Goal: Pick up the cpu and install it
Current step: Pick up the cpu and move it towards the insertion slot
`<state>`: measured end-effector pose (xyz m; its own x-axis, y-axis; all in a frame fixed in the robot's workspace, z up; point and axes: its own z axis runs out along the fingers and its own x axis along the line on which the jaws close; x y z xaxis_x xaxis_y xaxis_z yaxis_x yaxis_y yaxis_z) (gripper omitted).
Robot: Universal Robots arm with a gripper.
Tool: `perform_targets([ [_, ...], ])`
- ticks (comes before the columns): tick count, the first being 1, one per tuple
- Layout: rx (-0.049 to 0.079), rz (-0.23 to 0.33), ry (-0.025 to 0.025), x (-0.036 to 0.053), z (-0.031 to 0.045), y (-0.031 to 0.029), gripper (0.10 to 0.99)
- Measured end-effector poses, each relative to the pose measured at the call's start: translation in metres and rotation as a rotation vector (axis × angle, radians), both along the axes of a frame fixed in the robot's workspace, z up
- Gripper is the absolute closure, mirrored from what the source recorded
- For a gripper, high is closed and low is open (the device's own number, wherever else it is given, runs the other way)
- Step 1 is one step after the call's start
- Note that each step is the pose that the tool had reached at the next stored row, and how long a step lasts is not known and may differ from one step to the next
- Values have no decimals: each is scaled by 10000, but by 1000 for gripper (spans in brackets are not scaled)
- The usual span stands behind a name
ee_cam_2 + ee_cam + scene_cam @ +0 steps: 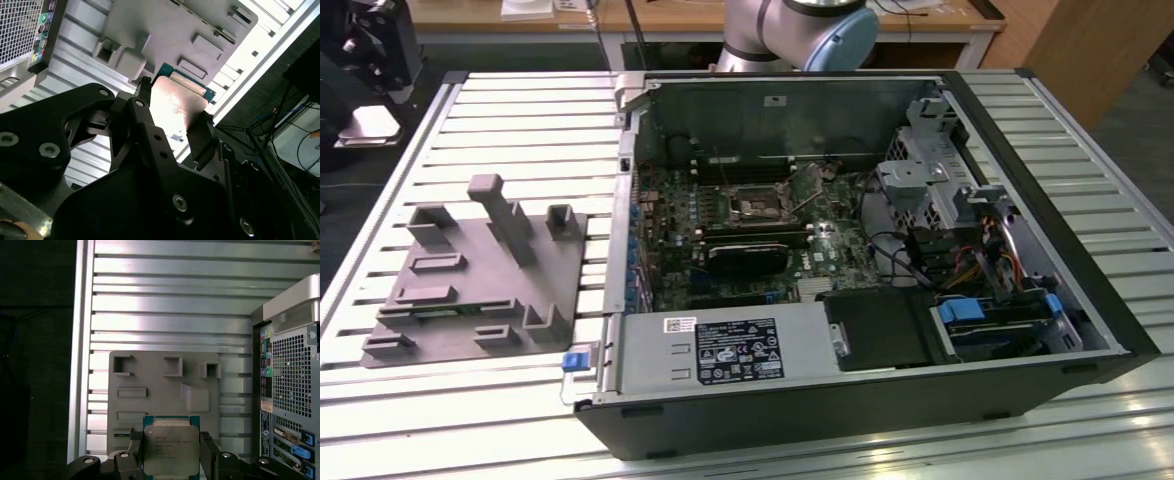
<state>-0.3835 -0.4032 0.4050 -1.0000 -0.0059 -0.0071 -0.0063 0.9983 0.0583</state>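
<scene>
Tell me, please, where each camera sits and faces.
Exterior view: off the arm, looking down on the computer case and fixture block; the arm shows behind it.
First wrist view: on the wrist, looking past the gripper gripping the cpu toward the fixture block.
Second wrist view: likewise, from another angle.
Both share gripper, cpu, fixture block.
</scene>
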Motion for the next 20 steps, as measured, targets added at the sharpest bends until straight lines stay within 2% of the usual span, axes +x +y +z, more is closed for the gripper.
perform_targets([
  [20, 0, 0, 0, 98, 0, 0, 549],
])
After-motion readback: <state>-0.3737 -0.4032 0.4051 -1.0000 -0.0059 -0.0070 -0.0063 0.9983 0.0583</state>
